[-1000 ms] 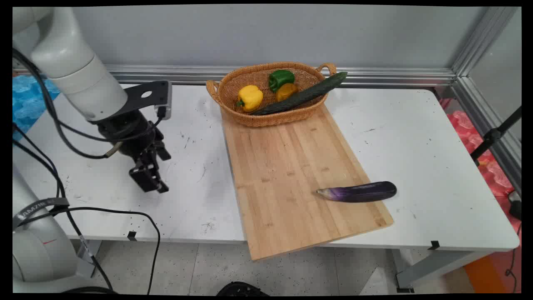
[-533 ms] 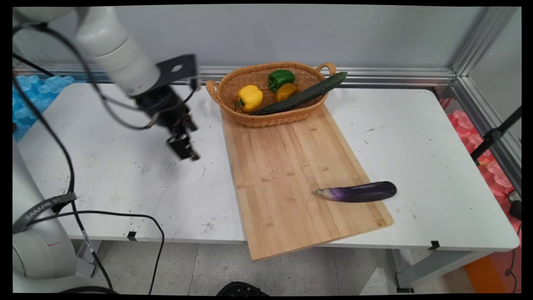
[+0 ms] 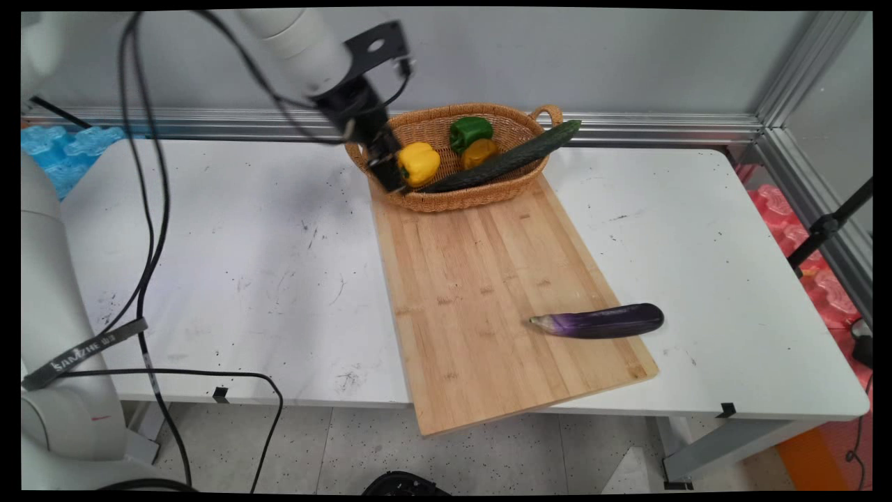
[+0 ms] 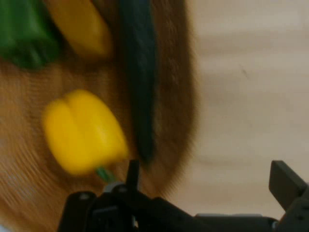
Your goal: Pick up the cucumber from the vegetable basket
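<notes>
yellow pepper nearest the gripper, at the basket's left end

yellow pepper [image 3: 419, 162] lies in the left part of the wicker basket [image 3: 516, 185], stem end toward the basket's near-left rim. gripper [image 3: 390, 174] hangs above that left end, just beside the pepper on its left side in the main view; contact between them not visible. in the hand view the yellow pepper [image 4: 83, 131] sits just beyond the linkage, green stem pointing down toward the gripper [image 4: 207, 176]. two fingers stand well apart there, one [image 4: 133, 174] near the stem and the other [image 4: 285, 183] out over the wooden board; nothing between them, so the hand is wide open and holds nothing.

other contents of the basket: green pepper [image 3: 470, 132] at the back, orange-yellow pepper [image 3: 479, 153] touching it in front, and a long dark cucumber [image 3: 505, 161] lying diagonally, its right end sticking out over the right rim near the handle. the cucumber's lower end lies close beside the yellow pepper.

basket stands on the far end of a wooden cutting board [image 3: 488, 293], which runs diagonally toward the near edge of the white table [image 3: 209, 279] and overhangs it. purple eggplant [image 3: 598, 321] lies across the board's right edge near the front, well apart from basket and gripper. black cables [image 3: 150, 209] hang from the arm at left.
</notes>
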Available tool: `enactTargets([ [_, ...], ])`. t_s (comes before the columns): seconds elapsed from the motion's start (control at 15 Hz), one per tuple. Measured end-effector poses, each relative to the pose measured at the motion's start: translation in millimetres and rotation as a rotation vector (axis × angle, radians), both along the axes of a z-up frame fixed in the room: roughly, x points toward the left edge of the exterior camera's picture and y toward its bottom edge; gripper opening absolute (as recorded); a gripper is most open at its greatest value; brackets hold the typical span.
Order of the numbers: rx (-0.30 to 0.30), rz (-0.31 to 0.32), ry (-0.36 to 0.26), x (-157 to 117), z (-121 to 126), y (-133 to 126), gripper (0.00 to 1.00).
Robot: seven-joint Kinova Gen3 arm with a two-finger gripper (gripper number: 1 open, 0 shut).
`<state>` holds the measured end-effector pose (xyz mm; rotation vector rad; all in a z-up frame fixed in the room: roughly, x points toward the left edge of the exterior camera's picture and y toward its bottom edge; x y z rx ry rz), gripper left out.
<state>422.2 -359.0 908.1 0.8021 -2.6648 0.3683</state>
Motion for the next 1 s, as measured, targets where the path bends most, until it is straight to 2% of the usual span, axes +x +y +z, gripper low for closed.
enactTargets([
  [0.47,-0.093,-0.015,0.108,-24,-3,-93,1.00],
  [0.73,-0.108,-0.036,0.159,-38,-15,-128,1.00],
  [1.0,-0.106,-0.058,0.201,-50,-31,-149,1.00],
])
